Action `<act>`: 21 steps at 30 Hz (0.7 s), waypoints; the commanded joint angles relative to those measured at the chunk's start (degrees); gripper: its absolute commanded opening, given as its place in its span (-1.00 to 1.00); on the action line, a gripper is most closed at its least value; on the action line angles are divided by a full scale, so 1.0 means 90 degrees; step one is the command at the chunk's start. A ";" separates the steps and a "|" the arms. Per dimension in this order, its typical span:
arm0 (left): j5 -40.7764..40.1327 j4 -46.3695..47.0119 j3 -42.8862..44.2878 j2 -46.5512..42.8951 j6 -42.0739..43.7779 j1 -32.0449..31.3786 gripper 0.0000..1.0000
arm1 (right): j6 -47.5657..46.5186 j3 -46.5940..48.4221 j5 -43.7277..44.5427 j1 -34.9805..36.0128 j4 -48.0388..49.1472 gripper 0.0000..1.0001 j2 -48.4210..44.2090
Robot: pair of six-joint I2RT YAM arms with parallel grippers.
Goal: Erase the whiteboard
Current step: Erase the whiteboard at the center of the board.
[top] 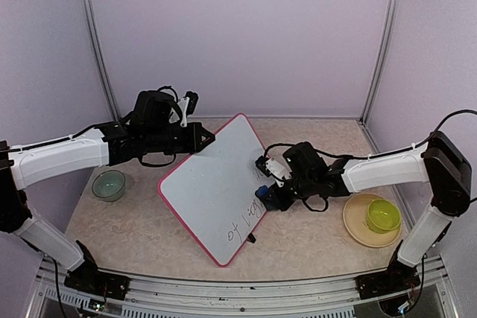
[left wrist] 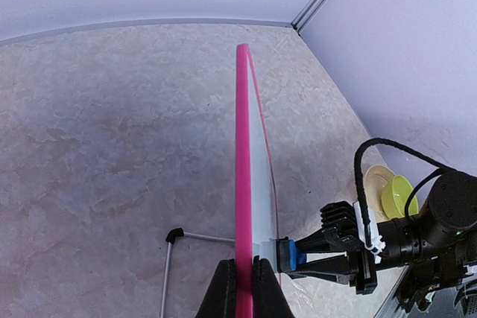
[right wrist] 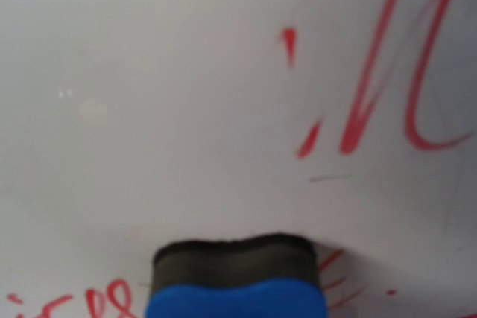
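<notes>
Whiteboard (top: 209, 191) stands propped at the centre of the table (top: 149, 229), its rim at 12 o'clock pinched by the left gripper (top: 200, 139). At 3 o'clock the right gripper (top: 270, 191), clamped on an eraser (right wrist: 237, 277), presses felt against it. Best to sweep flat toward the writing (top: 242, 225) at 5 o'clock, with the left hold bracing.

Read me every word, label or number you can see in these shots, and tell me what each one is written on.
"of": handwritten on the whiteboard, near its front corner in the top view; a likely reading, as the strokes are small.
Longer word beside it: too small to read.
Red strokes on the same board in the right wrist view: broken and blurred, unreadable.
The eraser: no print showing.
</notes>
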 commanded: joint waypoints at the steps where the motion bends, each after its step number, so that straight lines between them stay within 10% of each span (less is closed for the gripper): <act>1: 0.0033 -0.0540 -0.0091 0.0079 -0.0007 -0.0112 -1.00 | 0.0016 0.0363 -0.0034 -0.0012 -0.0480 -1.00 0.0168; 11: -0.0019 -0.0548 -0.0136 0.0036 -0.0016 -0.0112 -1.00 | -0.0199 0.2007 -0.0017 -0.0262 -0.1036 -1.00 0.0445; 21: 0.0022 -0.0499 -0.0135 0.0016 -0.0032 -0.0112 -1.00 | -0.0135 0.1175 -0.0080 -0.0369 -0.0751 -1.00 0.0459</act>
